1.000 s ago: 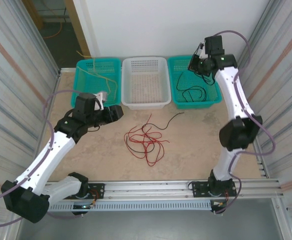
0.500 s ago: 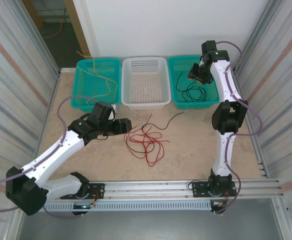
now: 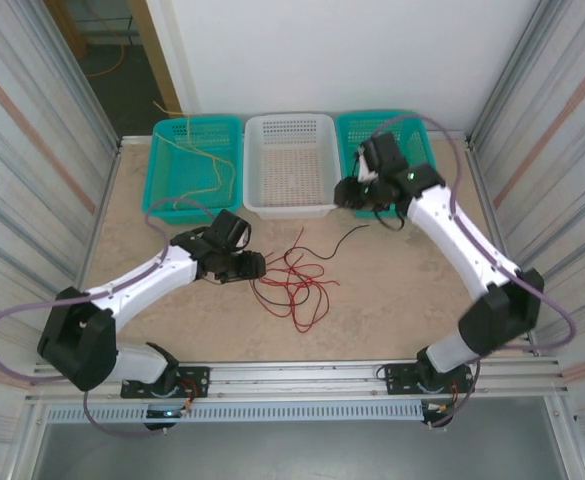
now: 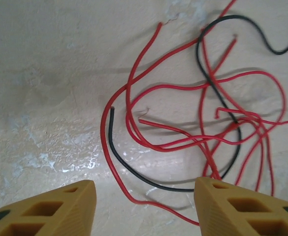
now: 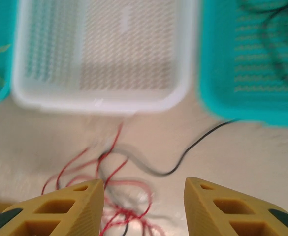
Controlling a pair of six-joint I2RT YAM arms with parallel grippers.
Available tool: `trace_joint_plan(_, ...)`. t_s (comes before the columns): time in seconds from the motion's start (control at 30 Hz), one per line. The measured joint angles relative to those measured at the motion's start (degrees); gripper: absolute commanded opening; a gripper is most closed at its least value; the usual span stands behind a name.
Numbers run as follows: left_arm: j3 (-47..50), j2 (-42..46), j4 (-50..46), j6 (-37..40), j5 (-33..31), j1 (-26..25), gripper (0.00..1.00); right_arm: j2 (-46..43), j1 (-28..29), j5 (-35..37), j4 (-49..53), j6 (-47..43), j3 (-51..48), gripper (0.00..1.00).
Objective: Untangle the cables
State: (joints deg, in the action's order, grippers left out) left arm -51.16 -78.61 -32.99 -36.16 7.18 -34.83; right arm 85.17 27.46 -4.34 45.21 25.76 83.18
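Left tool (image 4: 144,189) hangs with jaws apart and empty, just over the red cables (image 4: 208,87) on the tabletop (image 4: 45,73), a black cable (image 4: 111,123) woven through them. Right tool (image 5: 144,184), also parted and empty, hovers near the white basket (image 5: 99,103). Our worry: closing here could pinch red and black together and drag the knot tighter.

Glossy cables (image 4: 210,84), mottled tabletop (image 4: 45,73)
Between the left fingers (image 4: 60,206) — matt mustard plastic — red and black sheaths look smooth; the beige top stone-like, patchily shiny. Beyond the right fingers (image 5: 60,209), perforated plastic baskets (image 5: 99,101).
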Motion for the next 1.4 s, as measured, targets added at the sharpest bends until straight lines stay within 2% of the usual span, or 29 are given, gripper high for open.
trace_joint_plan(0.1, 0.0, -3.52, 0.28, 0.0, 0.02, -0.17, 0.43, -5.4, 5.92, 0.44, -5.09, 2.12, -9.86, 0.46)
trace_joint_plan(0.27, -0.09, -7.89, 0.28, 0.0, -0.85, -0.17, 0.34, -7.21, 12.44, 1.33, -10.51, 6.51, -19.45, 0.46)
trace_joint_plan(0.5, -0.13, -10.58, 0.37, -0.09, -1.29, -0.17, 0.11, -6.45, 17.29, 2.14, -14.51, 9.44, -19.91, 0.44)
trace_joint_plan(0.57, -0.13, -10.54, 0.92, -0.22, -1.27, -0.17, 0.0, -5.57, 17.51, 2.19, -15.41, 9.84, -19.15, 0.44)
trace_joint_plan(0.7, -0.2, -8.31, 1.05, 0.7, -0.76, -0.17, 0.0, -4.5, 17.59, 2.16, -16.68, 9.84, -17.2, 0.44)
trace_joint_plan(0.8, -2.8, -2.51, -2.27, 2.8, -0.81, -0.17, 0.0, -4.5, 17.79, 2.16, -17.38, 9.81, -16.02, 0.44)
trace_joint_plan(1.07, -21.7, 14.21, -4.7, 10.43, 1.75, -0.17, 0.0, -4.5, 18.32, 1.03, -18.25, 9.81, -14.84, 0.45)
trace_joint_plan(1.23, -28.72, 16.65, -5.07, 12.61, 5.09, -0.17, 0.0, -4.55, 19.96, -0.24, -19.08, 9.62, -11.89, 0.47)
trace_joint_plan(1.4, -30.38, 16.59, -5.6, 13.05, 6.88, -0.17, 0.0, -5.84, 21.16, -1.55, -21.09, 8.72, -9.88, 0.48)
